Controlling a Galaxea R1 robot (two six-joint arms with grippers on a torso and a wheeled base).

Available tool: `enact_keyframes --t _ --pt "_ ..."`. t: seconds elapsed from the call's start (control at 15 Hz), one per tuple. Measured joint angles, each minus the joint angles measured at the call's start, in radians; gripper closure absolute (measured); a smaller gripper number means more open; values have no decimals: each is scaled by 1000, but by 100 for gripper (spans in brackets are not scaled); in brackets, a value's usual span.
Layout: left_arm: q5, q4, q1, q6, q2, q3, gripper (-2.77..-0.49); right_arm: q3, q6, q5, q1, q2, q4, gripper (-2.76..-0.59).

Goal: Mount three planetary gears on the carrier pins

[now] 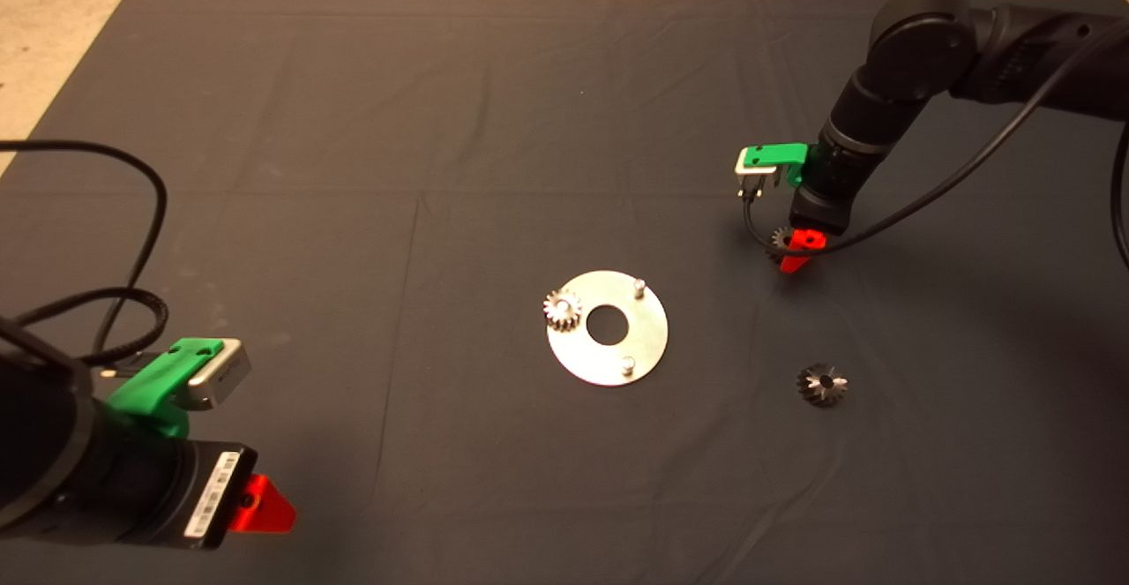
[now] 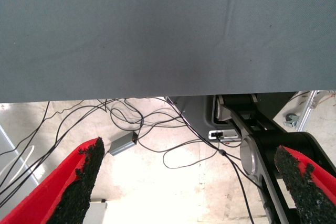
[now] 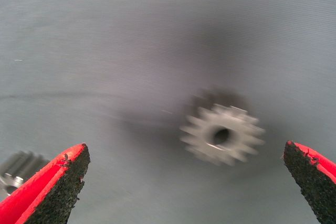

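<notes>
Right tool [image 1: 791, 250] is low over the mat [image 1: 441, 126], toward the right side of the counter, fingers [image 3: 52, 192] spread wide. Between them lies one planetary gear [image 3: 221, 135], flat on the cloth, centre hole facing up, axis vertical; neither pad touches it. From above, this gear [image 1: 781, 239] is half hidden under the red fingers.

A second gear [image 1: 823, 385] lies flat on the mat nearer the front edge, well apart from the tool, bore up, teeth all round. In the right wrist view a toothed rim [image 3: 18, 167] shows just beside one finger.

Carrier disc [image 1: 648, 338] sits near the middle of the counter, flat and shiny, with a central hole. A third gear [image 1: 562, 310] sits at the disc's left rim, overhanging the edge slightly, axis upright. Two carrier pins stand bare: one [image 1: 639, 285] on the far side, one [image 1: 628, 363] on the near side.

Nothing lies on the mat between the right tool and the disc.

Left tool [image 1: 260, 506] is parked at the front left corner, fingers [image 2: 79, 182] apart, holding nothing. Its wrist view shows the mat edge, with floor and loose cables [image 2: 131, 124] beyond.
</notes>
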Motion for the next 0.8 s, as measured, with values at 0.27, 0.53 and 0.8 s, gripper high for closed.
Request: enact_keyframes --t 0.27,0.53,0.8 --pt "0 0 0 0 -2 0 -233 42 15 1 -27 -3 -60 -275" --pt "0 -1 0 0 -7 2 -233 47 18 0 -30 -14 -103 -275" --pt "0 -1 0 0 -6 2 -233 43 18 0 -30 -17 -127 -275"
